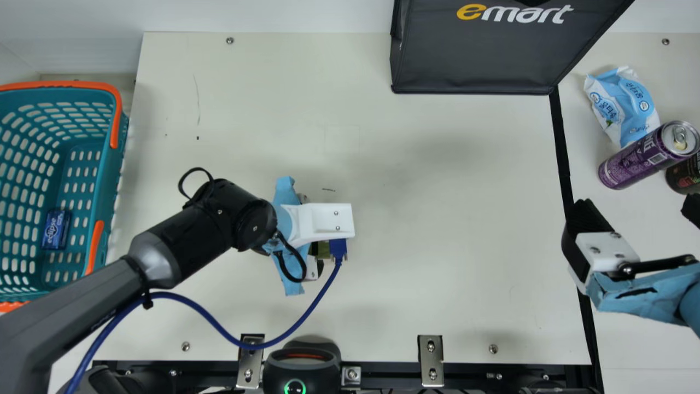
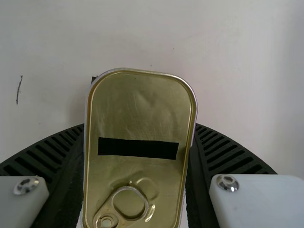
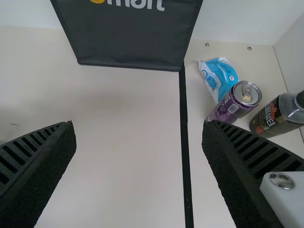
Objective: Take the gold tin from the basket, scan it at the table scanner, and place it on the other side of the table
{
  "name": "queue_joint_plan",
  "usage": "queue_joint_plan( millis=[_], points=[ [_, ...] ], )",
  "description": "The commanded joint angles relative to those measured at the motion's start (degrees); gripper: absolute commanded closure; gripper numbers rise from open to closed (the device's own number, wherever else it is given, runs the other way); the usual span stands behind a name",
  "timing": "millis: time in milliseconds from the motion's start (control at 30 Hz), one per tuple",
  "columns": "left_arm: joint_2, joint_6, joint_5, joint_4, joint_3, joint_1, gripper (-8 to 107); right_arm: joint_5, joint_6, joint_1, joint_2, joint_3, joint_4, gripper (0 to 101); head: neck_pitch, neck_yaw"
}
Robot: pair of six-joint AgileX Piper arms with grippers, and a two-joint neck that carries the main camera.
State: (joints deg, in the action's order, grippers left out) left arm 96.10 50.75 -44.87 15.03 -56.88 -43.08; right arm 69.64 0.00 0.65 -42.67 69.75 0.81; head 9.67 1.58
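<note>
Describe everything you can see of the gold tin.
The gold tin looks metallic: oblong, round-cornered, with a raised rim. Its closed lid, facing the wrist camera, carries a black strip across the middle and a pull ring near one end. The left gripper's ribbed fingers clasp its long sides, over the table.

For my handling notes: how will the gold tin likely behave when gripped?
The gold tin looks like rigid metal, so it should hold its shape. Its smooth rim could slip if loosely gripped; the flat face makes rolling unlikely.
</note>
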Motion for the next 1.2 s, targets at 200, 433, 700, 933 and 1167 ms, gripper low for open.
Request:
queue_joint_plan(
  millis=[200, 433, 700, 933, 1167],
  points=[
    [-1.8, -3.9, -2.5, -0.3, -1.4, 0.1, 22, 0.0, 0.0, 0.0, 0.0, 0.0, 0.0, 6, -1.7, 0.0],
    [-6.1, -9.2, -3.6, -1.1, -1.9, 0.1, 9, 0.0, 0.0, 0.0, 0.0, 0.0, 0.0, 6, -1.7, 0.0],
    [-13.5, -19.4, -3.5, -3.6, -0.4, 1.3, 9, 0.0, 0.0, 0.0, 0.0, 0.0, 0.0, 6, -1.7, 0.0],
    [-21.3, -30.7, -3.6, -6.9, 1.8, 3.0, 9, 0.0, 0.0, 0.0, 0.0, 0.0, 0.0, 6, -1.7, 0.0],
    [-29.1, -41.5, -5.3, -11.4, 3.4, 4.3, 9, 0.0, 0.0, 0.0, 0.0, 0.0, 0.0, 6, -1.7, 0.0]
  ],
)
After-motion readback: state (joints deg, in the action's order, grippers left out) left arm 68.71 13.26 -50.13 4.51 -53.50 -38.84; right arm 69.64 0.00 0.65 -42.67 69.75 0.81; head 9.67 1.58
